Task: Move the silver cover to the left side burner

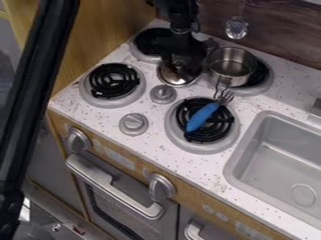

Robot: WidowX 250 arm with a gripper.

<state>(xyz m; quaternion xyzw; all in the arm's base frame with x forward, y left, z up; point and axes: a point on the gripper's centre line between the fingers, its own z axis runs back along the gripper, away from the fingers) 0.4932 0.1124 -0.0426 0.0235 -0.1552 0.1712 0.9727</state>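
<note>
White speckled worktop (251, 105): carries all items; grey moulded basin (270, 159) set in at its right. Black two-finger claw (181, 66) hangs near the back edge, over the cover; cannot tell whether released or gripping. Front-left black coil burner (114, 80), by the left corner, is the likely target; back-left burner (139, 55) also fits the wording. Small silver steel pot (229, 61) beside the claw, partly over the back-right burner (257, 89). Round shiny silver cover (171, 76) lies between the back burners. Blue-handled metal fork (202, 117) across the front-right burner.

Procedure, judged: take cover centrally and confirm hold. Lift straight up, avoiding the pot; clear the round grey knob (163, 93). Keep cover level, centre over coil, lower gently, then release.
</note>
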